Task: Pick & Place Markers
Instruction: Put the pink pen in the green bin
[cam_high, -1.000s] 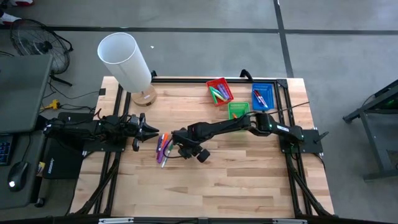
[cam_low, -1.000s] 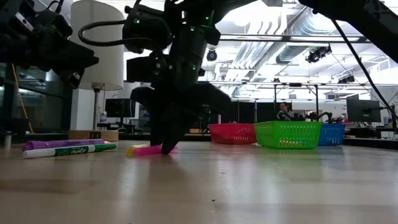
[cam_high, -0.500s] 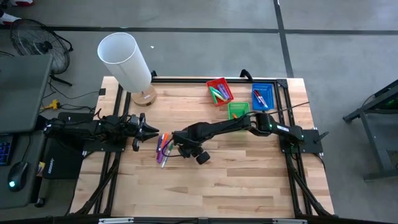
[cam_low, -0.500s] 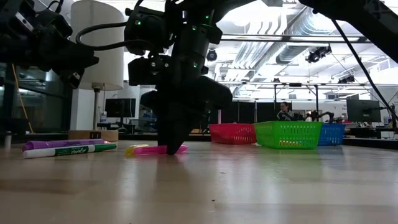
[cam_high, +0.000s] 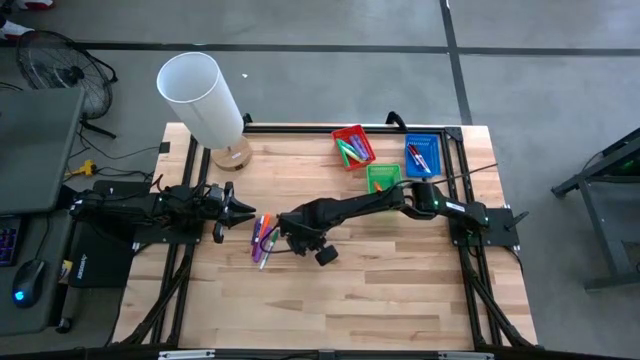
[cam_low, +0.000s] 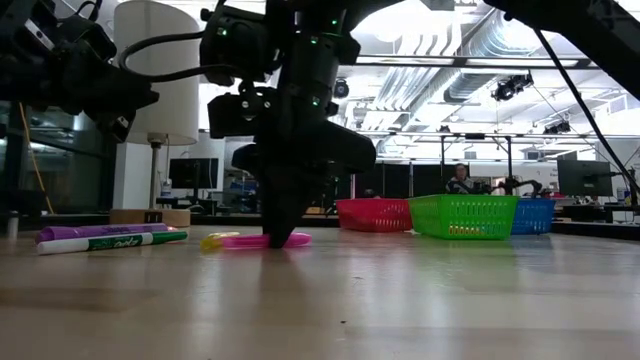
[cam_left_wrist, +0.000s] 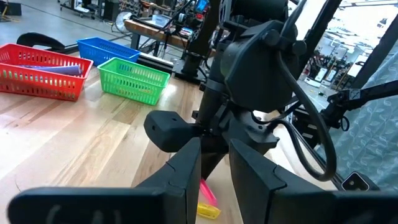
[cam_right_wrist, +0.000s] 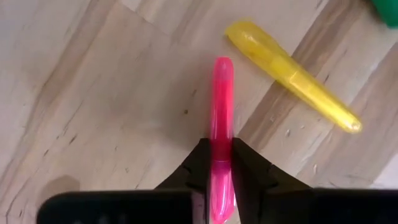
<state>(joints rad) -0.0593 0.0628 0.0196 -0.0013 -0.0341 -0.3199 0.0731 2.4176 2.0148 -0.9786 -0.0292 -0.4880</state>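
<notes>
My right gripper (cam_high: 291, 236) reaches down to the table's middle left and is shut on a pink marker (cam_right_wrist: 222, 93). A yellow marker (cam_right_wrist: 292, 74) lies flat on the wood beside it. Several more markers (cam_high: 262, 236), among them a purple one (cam_low: 95, 232) and a green one (cam_low: 115, 242), lie flat in a loose pile just left of my right gripper. My left gripper (cam_high: 238, 212) hovers left of the pile, pointing toward it, its fingers (cam_left_wrist: 186, 168) a narrow gap apart and empty. My right gripper pinches the pink marker between its two fingers, at a spot (cam_right_wrist: 221, 135) toward one end of the barrel. The fingers (cam_low: 283, 225) come from above, pointing down, and lie across the marker. The marker lies level, at the table top (cam_low: 265, 240).
Red (cam_high: 353, 147), green (cam_high: 382, 177) and blue (cam_high: 422, 155) trays stand at the far right, with markers in the red and blue ones. A white lamp (cam_high: 200, 97) stands at the far left corner. The near half of the wooden table (cam_high: 380, 300) is bare.
My right gripper has gone a little toward the table's right edge. The pink marker has gone with it, level along the table top, away from the yellow marker.
</notes>
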